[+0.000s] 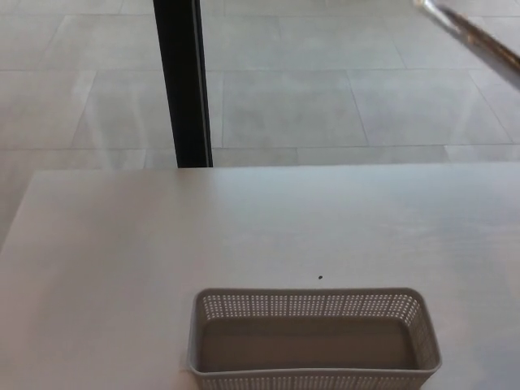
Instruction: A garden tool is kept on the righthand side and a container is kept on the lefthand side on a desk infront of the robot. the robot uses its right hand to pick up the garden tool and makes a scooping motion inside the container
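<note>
A grey perforated basket (315,338) stands at the near edge of the pale desk (162,236), with nothing inside it. The shiny metal blade of the garden trowel (475,36) shows at the top right corner, high above the desk, blurred and slanting down toward the right edge. Its handle and my right hand lie beyond the picture's edge. My left hand does not show.
A black vertical post (184,81) stands behind the desk's far edge on a tiled floor (325,97). A tiny dark speck (320,277) lies on the desk just beyond the basket.
</note>
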Motion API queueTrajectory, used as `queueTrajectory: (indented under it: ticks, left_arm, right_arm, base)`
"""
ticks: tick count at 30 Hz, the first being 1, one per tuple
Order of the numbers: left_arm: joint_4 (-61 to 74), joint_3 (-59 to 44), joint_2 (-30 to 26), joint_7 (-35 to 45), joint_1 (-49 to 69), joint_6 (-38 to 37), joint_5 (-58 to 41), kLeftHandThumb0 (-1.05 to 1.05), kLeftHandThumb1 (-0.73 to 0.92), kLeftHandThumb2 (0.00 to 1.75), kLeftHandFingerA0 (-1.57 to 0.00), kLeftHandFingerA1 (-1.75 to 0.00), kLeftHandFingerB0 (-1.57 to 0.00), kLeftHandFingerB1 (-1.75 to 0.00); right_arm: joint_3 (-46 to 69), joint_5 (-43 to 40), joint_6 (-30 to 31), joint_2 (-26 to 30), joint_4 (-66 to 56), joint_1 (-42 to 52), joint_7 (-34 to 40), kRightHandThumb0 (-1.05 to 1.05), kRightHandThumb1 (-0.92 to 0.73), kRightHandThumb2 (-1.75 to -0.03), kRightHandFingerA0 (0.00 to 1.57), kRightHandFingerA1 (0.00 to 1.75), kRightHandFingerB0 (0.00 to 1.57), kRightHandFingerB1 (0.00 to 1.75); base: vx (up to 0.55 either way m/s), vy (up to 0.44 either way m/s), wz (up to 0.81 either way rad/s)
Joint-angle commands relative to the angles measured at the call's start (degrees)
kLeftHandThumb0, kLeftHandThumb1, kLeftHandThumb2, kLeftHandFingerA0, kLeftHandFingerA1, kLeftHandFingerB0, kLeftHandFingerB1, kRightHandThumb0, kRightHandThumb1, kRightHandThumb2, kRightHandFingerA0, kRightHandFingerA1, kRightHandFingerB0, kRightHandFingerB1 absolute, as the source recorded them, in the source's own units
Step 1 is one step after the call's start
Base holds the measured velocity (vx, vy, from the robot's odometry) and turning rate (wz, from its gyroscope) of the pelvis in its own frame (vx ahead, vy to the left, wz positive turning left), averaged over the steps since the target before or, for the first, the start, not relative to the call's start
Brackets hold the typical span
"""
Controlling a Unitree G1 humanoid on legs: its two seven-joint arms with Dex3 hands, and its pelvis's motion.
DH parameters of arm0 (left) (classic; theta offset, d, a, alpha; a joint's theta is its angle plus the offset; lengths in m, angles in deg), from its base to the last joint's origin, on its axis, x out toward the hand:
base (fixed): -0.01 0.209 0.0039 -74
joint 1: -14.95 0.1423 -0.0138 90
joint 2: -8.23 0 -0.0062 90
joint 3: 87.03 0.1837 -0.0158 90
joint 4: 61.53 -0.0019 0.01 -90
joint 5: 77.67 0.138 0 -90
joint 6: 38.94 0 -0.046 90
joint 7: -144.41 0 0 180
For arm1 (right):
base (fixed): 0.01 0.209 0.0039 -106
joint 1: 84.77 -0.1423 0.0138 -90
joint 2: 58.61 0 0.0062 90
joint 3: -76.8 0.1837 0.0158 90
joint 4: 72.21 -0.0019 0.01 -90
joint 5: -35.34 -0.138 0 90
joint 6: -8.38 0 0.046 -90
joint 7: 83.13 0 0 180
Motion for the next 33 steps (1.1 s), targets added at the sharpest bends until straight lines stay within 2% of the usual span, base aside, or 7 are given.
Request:
queueTrajectory:
  ticks: [1,5,8,16,28,30,33]
  left_arm:
    - [-0.6,-0.2,-0.6,0.3,0.3,-0.8,-0.4,-0.54,0.64,0.6,-0.59,-0.61,-0.56,-0.42]
    - [-0.6,-0.5,-0.6,0.3,0.1,-0.6,-0.7,-0.55,0.62,0.59,-0.58,-0.59,-0.56,-0.42]
    - [-0.1,-0.1,-0.5,0.6,0.6,-0.8,-0.4,-0.55,0.63,0.59,-0.53,-0.57,-0.55,-0.41]
    - [-1.2,-0.4,0.0,0.0,0.3,-0.9,-0.5,-0.53,0.63,0.59,-0.61,-0.6,-0.59,-0.42]
    - [-0.7,-0.3,-0.1,0.1,0.0,-0.9,-0.3,-0.52,0.64,0.59,-0.59,-0.58,-0.56,-0.41]
    - [0.4,-1.1,0.2,0.8,0.6,-1.4,-1.4,-0.55,0.61,0.6,-0.47,-0.61,-0.58,-0.44]
    - [-0.2,-0.3,0.0,0.2,0.3,-1.1,-0.4,-0.51,0.65,0.6,-0.59,-0.58,-0.56,-0.42]
  right_arm:
    - [-6.0,7.1,-5.8,3.3,7.0,1.7,8.4,-0.25,-0.69,-0.76,0.79,1.68,0.7,1.37]
    - [-9.3,7.6,-3.1,1.6,11.4,2.4,8.9,-0.28,-0.72,-0.7,0.83,1.61,0.84,0.91]
    - [-10.7,7.2,-3.4,-0.3,15.0,2.8,11.6,-0.3,-0.7,-0.69,0.87,1.64,0.8,1.21]
    - [-14.0,7.9,-0.3,-7.2,19.2,4.5,15.3,-0.33,-0.74,-0.67,0.82,1.51,0.76,0.63]
    - [-16.5,8.4,2.2,-11.8,20.9,4.3,17.3,-0.39,-0.74,-0.61,0.76,1.06,0.64,0.56]
    - [-17.4,9.9,7.0,-12.0,17.8,4.7,13.2,-0.62,-0.6,-0.97,0.63,0.71,0.37,0.54]
    - [-20.2,12.9,12.8,-11.7,14.9,4.4,6.6,-0.79,-0.77,-0.64,0.0,0.36,0.14,0.26]
  base:
    - [0.0,0.0,0.0]
    - [0.0,0.0,0.0]
    - [0.0,0.0,0.0]
    - [0.0,0.0,0.0]
    - [0.0,0.0,0.0]
    - [0.0,0.0,0.0]
    - [0.0,0.0,0.0]
